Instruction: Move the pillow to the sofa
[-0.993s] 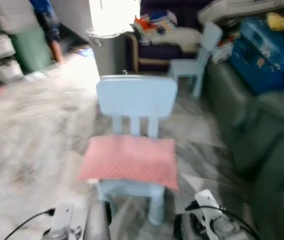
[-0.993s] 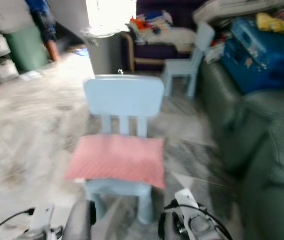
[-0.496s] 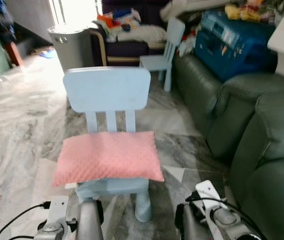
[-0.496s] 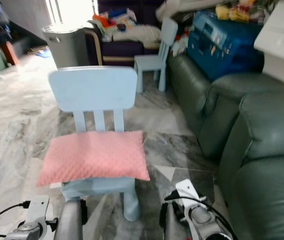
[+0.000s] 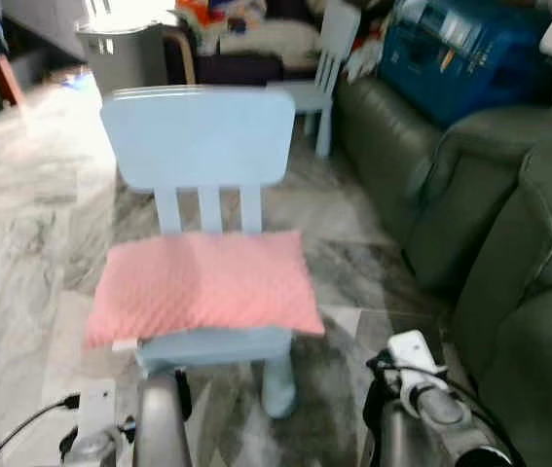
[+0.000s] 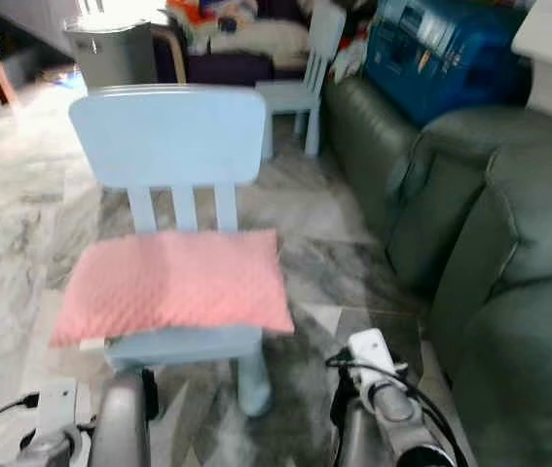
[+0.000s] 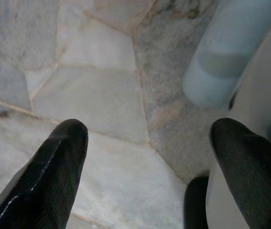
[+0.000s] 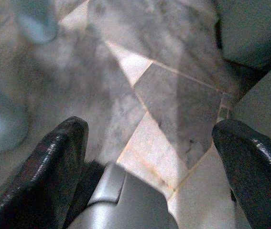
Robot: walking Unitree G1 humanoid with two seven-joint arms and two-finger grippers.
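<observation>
A pink pillow (image 5: 202, 285) lies flat on the seat of a small light blue chair (image 5: 198, 136) just in front of me. The dark green sofa (image 5: 509, 243) runs along my right side. Both arms hang low at the bottom of the eye views, below the chair seat. In the left wrist view my left gripper (image 7: 147, 157) is open over the marble floor, near a blue chair leg (image 7: 223, 62). In the right wrist view my right gripper (image 8: 147, 162) is open too, over floor tiles beside the sofa base (image 8: 254, 28). Neither holds anything.
A second small blue chair (image 5: 319, 78) stands further back by the sofa. A blue box (image 5: 460, 58) rests on the sofa's far end. A grey bin (image 5: 120, 49) and a cluttered dark seat (image 5: 246, 44) are at the back. Marble floor (image 5: 22, 224) lies open to the left.
The camera has moved closer to the chair and tilted down, so chair and pillow look larger. The pillow has not moved on the seat. Both arms still hang low.
</observation>
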